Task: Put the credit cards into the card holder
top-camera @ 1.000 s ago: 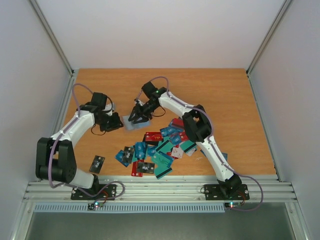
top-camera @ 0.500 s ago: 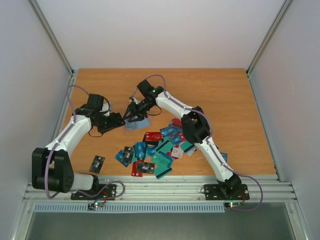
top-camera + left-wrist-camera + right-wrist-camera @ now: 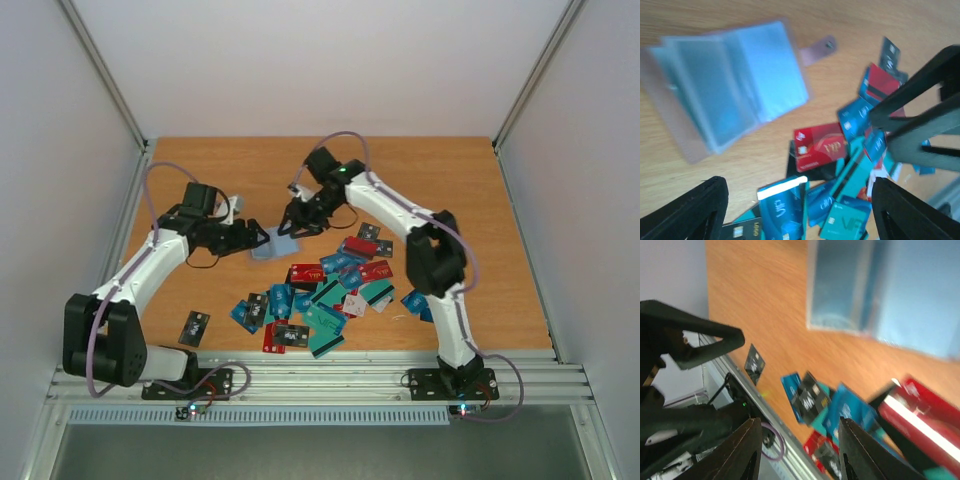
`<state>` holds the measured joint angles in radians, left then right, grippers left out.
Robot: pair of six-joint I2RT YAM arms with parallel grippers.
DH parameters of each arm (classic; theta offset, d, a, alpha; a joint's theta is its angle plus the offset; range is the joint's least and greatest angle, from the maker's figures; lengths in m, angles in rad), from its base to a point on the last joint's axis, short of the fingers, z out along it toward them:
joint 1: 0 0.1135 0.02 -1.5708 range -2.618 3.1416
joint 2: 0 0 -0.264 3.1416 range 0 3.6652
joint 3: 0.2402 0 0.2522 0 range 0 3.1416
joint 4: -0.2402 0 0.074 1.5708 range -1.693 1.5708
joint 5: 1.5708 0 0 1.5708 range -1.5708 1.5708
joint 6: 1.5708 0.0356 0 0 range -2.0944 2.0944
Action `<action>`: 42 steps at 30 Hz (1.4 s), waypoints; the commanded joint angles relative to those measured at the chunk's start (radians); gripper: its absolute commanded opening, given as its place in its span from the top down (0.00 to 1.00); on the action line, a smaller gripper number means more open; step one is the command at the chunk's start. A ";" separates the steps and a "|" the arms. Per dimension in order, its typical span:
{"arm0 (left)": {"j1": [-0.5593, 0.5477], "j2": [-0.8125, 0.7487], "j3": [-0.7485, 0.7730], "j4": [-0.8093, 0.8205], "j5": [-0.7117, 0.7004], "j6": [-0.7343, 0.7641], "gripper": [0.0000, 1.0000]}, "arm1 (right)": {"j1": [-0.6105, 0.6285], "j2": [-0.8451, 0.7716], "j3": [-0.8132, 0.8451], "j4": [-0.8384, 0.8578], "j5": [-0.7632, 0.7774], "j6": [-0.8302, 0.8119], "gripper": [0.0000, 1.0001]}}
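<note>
Orange wood-grain bench (image 3: 450, 180) inside white walls (image 3: 330, 60), w/ metal rails (image 3: 320, 375) along the near edge. Far left, near the front, a lone dark card (image 3: 194, 327) lies well apart from the rest. L hand (image 3: 262, 238) is raised just left of the card holder, fingers (image 3: 690, 215) spread wide, nothing btwn them. Card holder (image 3: 277, 243) lies open flat on the bench, centre-left, light blue clear pockets up, w/ a brownish edge and a snap tab (image 3: 817, 49) sticking out one side. R hand (image 3: 291, 224) hangs at the holder's far-right edge. Its fingers (image 3: 747, 450) are part open w/ nothing seen btwn them, though the view is blurred. Credit cards (image 3: 320, 295) in red, blue, teal and black overlap in a loose pile nearer the front, right of the holder. The red VIP card (image 3: 820, 147) is closest to it, w/ a small gap. A few blue cards (image 3: 415, 302) lie far right, beside the R arm (image 3: 440, 260).
</note>
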<state>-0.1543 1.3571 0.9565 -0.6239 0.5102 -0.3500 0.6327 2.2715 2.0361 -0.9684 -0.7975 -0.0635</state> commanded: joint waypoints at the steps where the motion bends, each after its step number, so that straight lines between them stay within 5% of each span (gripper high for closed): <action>1: -0.073 0.031 0.027 0.038 0.092 0.066 0.24 | -0.056 -0.232 -0.270 0.097 0.090 -0.019 0.57; 11: -0.242 0.154 0.023 0.125 0.162 0.103 0.36 | -0.255 -0.665 -0.856 0.204 0.214 0.056 0.56; 20: -0.397 0.401 0.240 0.094 0.133 0.091 0.42 | -0.392 -0.830 -1.060 0.201 0.228 0.135 0.55; 26: -0.462 0.449 0.315 0.047 0.112 0.105 0.44 | -0.393 -0.872 -1.134 0.202 0.165 0.128 0.55; 33: -0.514 0.349 0.219 0.010 0.090 0.143 0.50 | -0.386 -0.962 -1.214 0.188 0.094 0.145 0.54; 42: -0.595 0.195 0.061 -0.020 0.032 0.000 0.57 | -0.208 -1.133 -1.338 0.297 0.104 0.403 0.53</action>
<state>-0.7223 1.6085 1.0618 -0.6189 0.5774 -0.2695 0.3305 1.2057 0.7349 -0.7414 -0.6979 0.1745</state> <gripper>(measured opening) 0.435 0.463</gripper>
